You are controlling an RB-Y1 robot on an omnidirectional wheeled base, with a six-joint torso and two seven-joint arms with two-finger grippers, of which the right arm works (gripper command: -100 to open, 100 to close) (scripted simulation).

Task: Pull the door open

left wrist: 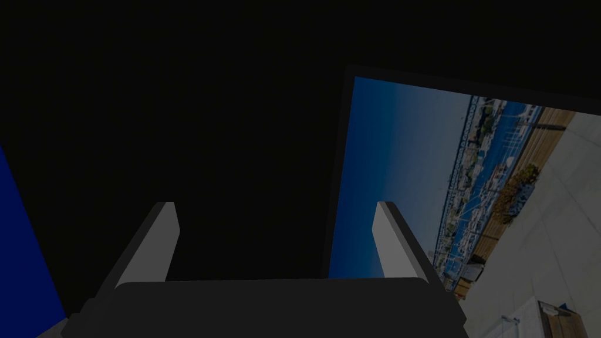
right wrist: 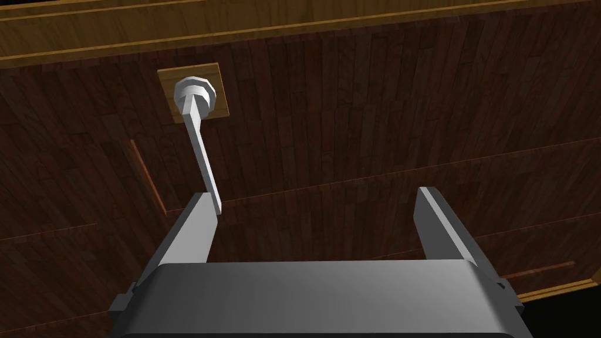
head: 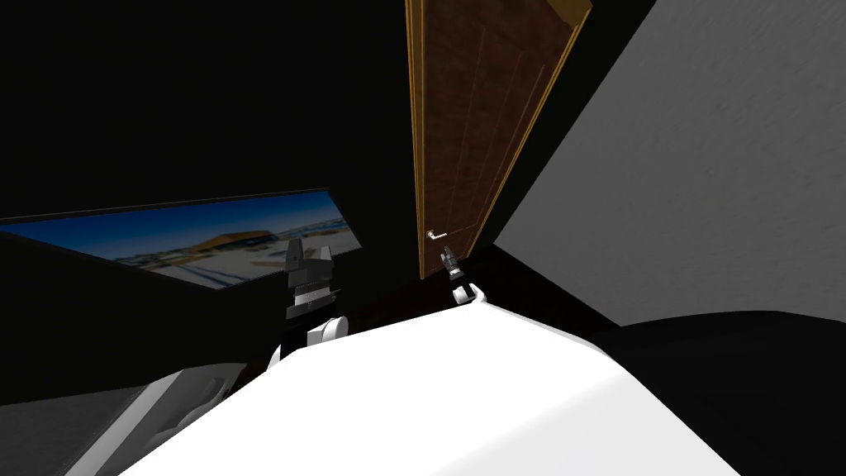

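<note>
Close against the brown door [right wrist: 381, 105], the right jaws gape empty; the silver lever [right wrist: 202, 152] seems to end just beside one finger [right wrist: 196, 229]. Centre them over it before closing; left jaws open, idle.

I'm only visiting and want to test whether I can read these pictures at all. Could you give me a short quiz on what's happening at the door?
1. True or false: the right tool is shut on the door handle.
2. Pick one: the door is A white, B dark brown, C blue.
3. Fill the gap: the left tool is ____ (open or shut).

Key: 1 false, it is open, with the handle's end beside it; 2 B; 3 open.
</note>
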